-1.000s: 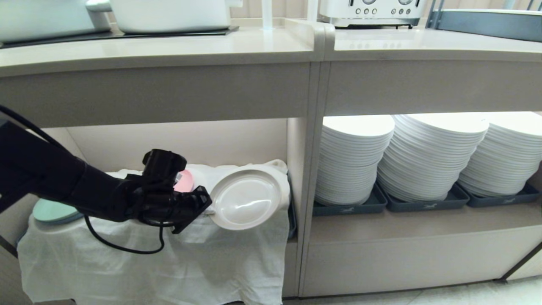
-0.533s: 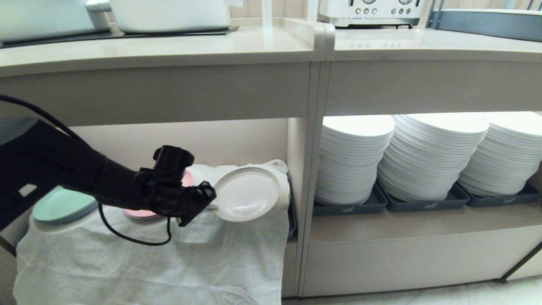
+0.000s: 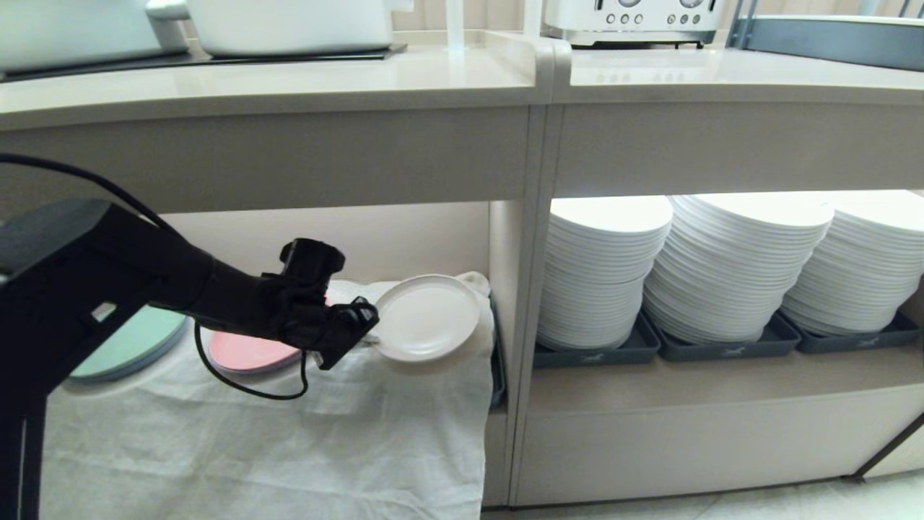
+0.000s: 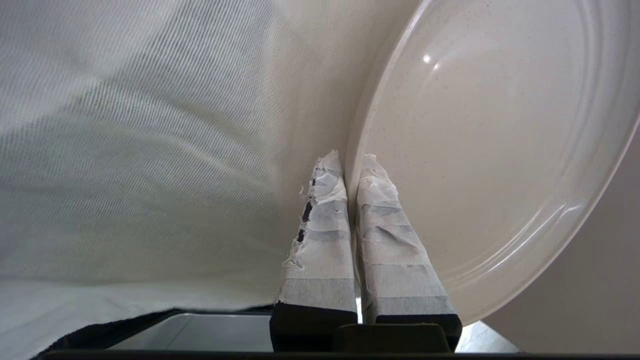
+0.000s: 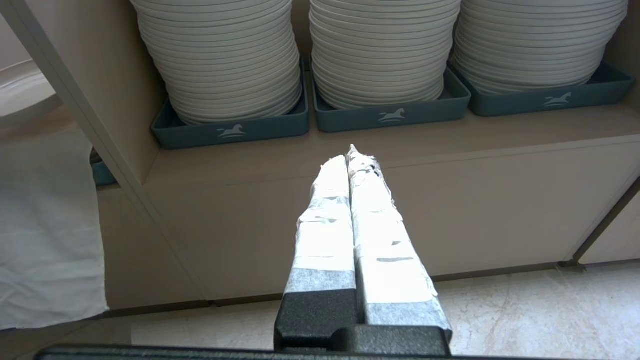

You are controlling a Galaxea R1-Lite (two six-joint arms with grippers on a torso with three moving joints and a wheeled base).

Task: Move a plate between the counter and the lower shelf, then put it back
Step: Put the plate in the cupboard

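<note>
We see the left gripper (image 3: 363, 334) pinching the plate's (image 3: 427, 318) near rim; plate sits just beyond it, over the white cloth (image 3: 289, 433) in the lower shelf (image 3: 346, 238), right end.

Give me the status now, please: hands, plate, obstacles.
Left hand shut on the plate rim, over the cloth in the lower shelf. Right hand shut, empty, facing the white plate stacks. Pink plate close beside.

Head frontal; wrists close, shelf-facing
</note>
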